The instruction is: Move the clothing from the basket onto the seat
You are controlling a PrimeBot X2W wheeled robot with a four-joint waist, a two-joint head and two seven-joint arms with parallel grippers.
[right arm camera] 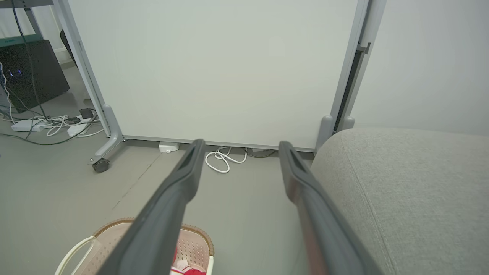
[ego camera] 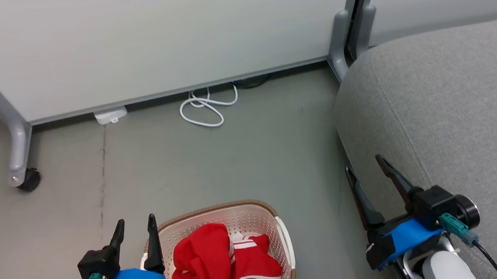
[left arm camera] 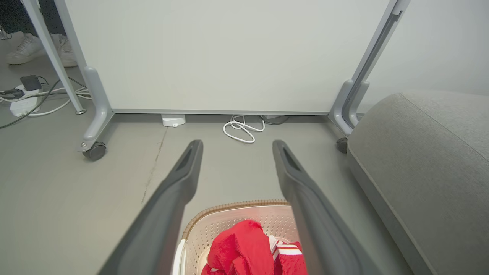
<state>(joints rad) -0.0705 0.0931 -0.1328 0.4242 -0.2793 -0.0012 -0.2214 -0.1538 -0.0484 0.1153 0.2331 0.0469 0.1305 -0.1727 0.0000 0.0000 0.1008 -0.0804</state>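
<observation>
The cream basket (ego camera: 253, 214) with a brown rim stands on the floor at the bottom centre of the head view. Red clothing (ego camera: 212, 256) lies heaped inside it, a plain red piece beside a red-and-white striped one (ego camera: 254, 268). My left gripper (ego camera: 135, 224) is open with nothing in it, just left of the basket's rim. My right gripper (ego camera: 364, 162) is also open and holds nothing, at the left edge of the grey seat (ego camera: 444, 101). The left wrist view looks down on the basket (left arm camera: 229, 221) and clothing (left arm camera: 244, 248). The right wrist view shows the seat (right arm camera: 412, 191) and basket (right arm camera: 191, 244).
A white partition panel (ego camera: 152, 42) on grey wheeled legs (ego camera: 18, 145) stands behind the open floor. A coiled white cable (ego camera: 205, 105) lies at its base. Power strips and cables (left arm camera: 23, 99) lie on the floor at far left, with a person's white shoes (left arm camera: 23, 49) beyond.
</observation>
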